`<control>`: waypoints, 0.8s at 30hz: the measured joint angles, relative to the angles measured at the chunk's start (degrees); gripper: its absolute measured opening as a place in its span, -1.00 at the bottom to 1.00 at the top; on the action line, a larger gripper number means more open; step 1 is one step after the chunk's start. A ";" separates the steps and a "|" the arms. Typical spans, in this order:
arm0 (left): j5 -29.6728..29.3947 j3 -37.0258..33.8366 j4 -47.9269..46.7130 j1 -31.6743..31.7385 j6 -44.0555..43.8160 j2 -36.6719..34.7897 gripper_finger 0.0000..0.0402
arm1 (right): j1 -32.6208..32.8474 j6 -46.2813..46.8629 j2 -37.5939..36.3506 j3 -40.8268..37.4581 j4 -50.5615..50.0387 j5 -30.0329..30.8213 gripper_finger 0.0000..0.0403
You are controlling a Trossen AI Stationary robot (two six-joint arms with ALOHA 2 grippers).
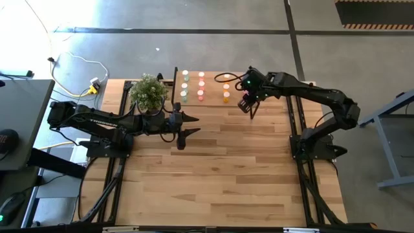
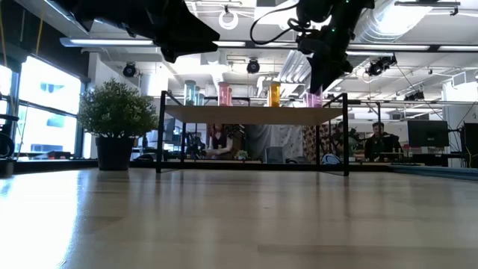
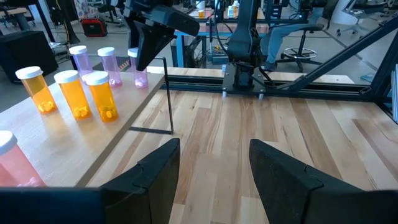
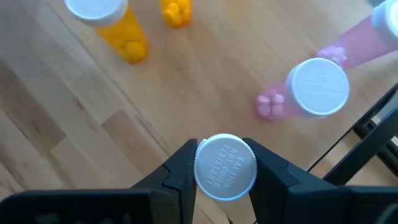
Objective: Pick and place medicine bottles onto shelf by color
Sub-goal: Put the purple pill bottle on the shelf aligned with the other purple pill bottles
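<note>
We see the right gripper [image 4: 225, 167] above the right end of the shelf [image 1: 213, 77], its two fingers [image 4: 180, 171] clamped on the white cap of a bottle [image 4: 225, 167]. In the right wrist view this cap sits tight between the fingers. In the left wrist view the bottle under this gripper is a pale purple one and stands with its base on the wooden top, next to two other purple bottles [image 3: 111, 65] at the far end of the shelf.

The left gripper [image 3: 214, 171] hangs over the bare table [image 1: 220, 168], near the shelf and beside the potted plant [image 1: 149, 92]. Its fingers are apart and hold nothing.

On the shelf the bottles stand upright in groups by colour. From above we see a pale green group [image 1: 184, 85] nearest the plant, then a pink group [image 1: 200, 85], then an orange group [image 1: 226, 91]. In the left wrist view three orange bottles [image 3: 73, 92] stand close together, and one pink bottle [image 3: 12, 163] shows at the edge.
</note>
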 joint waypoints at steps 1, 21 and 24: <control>0.00 0.00 0.00 0.00 0.02 0.00 -0.08 | -0.02 -0.04 -0.02 -0.02 -0.06 0.06 -0.48; 0.02 0.00 0.00 0.00 0.25 0.00 -0.08 | -0.19 0.29 -0.09 -0.02 -0.72 -1.00 -0.48; 0.02 0.00 0.00 0.00 0.46 0.00 -0.08 | -0.19 0.32 -0.09 -0.02 -0.71 -1.60 -0.43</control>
